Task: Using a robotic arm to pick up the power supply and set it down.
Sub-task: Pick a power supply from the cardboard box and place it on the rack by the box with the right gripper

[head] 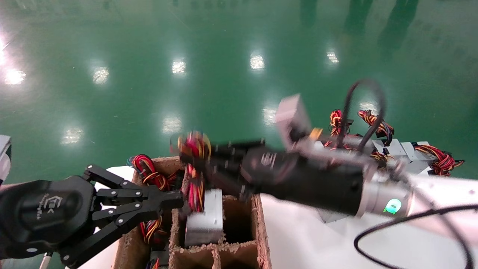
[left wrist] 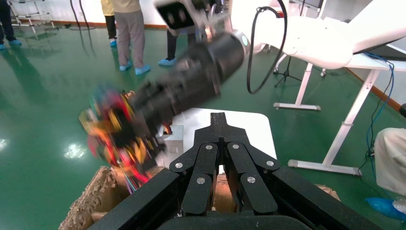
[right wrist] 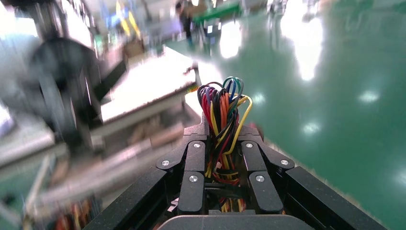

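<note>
The robotic arm, my right one, reaches across from the right. Its gripper is shut on the red, yellow and black wire bundle of the power supply. That silver-grey box hangs from its wires, lower end inside a compartment of the brown cardboard divider box. I cannot tell whether it rests on anything. In the left wrist view the power supply shows beside the blurred right gripper. My left gripper is shut and empty, its tips close to the left of the hanging box.
More wire bundles sit in the cardboard box's left compartments. Several similar power supplies lie on the white table behind the right arm. Green floor lies beyond; people stand far off.
</note>
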